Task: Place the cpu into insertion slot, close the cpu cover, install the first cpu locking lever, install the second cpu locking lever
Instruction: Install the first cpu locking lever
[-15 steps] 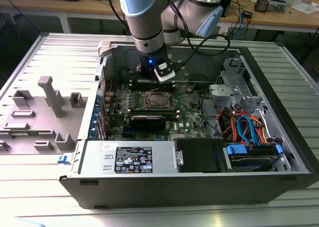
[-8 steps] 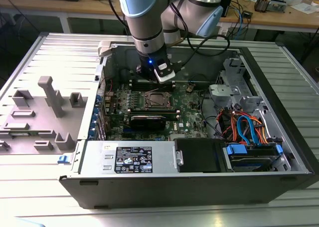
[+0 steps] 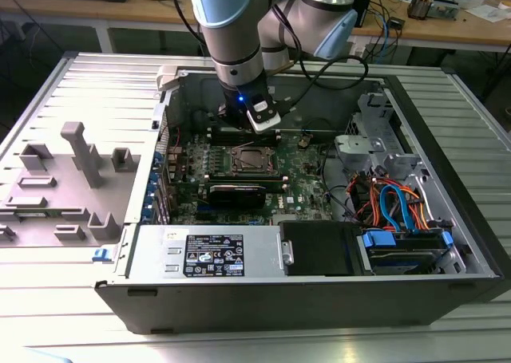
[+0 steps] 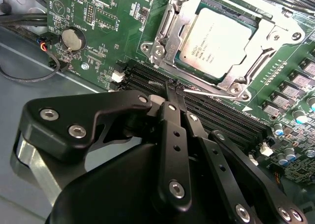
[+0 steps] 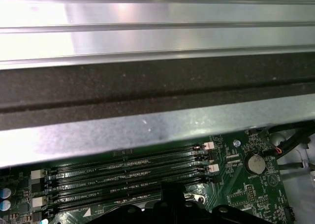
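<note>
Gripper (image 4: 175,87) is what I check first on my feed. In the second wrist view its two black fingers (image 4: 170,120) run together to a narrow tip, pressed against each other with no gap I can make out, right over the long black memory slots (image 4: 142,76). A thin bright locking lever (image 4: 216,93) runs from that tip along the near edge of the socket. The tip is at the rod's end, and I cannot tell whether the rod is actually nipped between the pads. The cpu (image 4: 216,37) lies flat in the insertion slot (image 4: 193,68), its dull silver top showing through the window of the cpu cover (image 4: 166,27), which is folded down flat around it. The green motherboard (image 4: 113,17) carries a round coin battery (image 4: 74,38) off to one side of the socket. In the exterior view I see the arm (image 3: 231,36) reaching down into the open computer case (image 3: 319,299), which lies on a ribbed metal table (image 3: 447,331), with the wrist hanging just beyond the socket as that camera sees it. A grey plastic fixture (image 3: 80,151) lies at the exterior view's left, beside the case. In the first wrist view the case's metal wall (image 5: 147,125) stands just past the memory slots.
</note>
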Action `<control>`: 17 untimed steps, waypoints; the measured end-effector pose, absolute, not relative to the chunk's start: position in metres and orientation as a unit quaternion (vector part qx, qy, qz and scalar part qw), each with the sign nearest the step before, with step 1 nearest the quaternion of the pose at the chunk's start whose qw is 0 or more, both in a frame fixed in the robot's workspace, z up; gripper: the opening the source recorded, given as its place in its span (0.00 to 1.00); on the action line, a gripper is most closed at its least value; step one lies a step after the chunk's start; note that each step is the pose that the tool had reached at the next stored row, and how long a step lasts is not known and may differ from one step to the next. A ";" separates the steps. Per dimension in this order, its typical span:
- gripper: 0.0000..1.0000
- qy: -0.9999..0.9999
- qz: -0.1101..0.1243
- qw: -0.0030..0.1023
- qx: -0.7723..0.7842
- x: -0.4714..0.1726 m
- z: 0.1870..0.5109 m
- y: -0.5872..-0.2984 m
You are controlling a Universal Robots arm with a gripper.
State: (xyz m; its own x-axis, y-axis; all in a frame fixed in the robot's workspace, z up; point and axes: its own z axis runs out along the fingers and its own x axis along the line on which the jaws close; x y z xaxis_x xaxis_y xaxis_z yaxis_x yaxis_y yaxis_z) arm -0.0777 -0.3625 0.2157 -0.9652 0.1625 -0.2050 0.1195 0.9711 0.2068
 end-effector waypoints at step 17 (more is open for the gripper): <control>0.11 0.986 0.097 0.112 0.072 -0.078 0.214 -0.362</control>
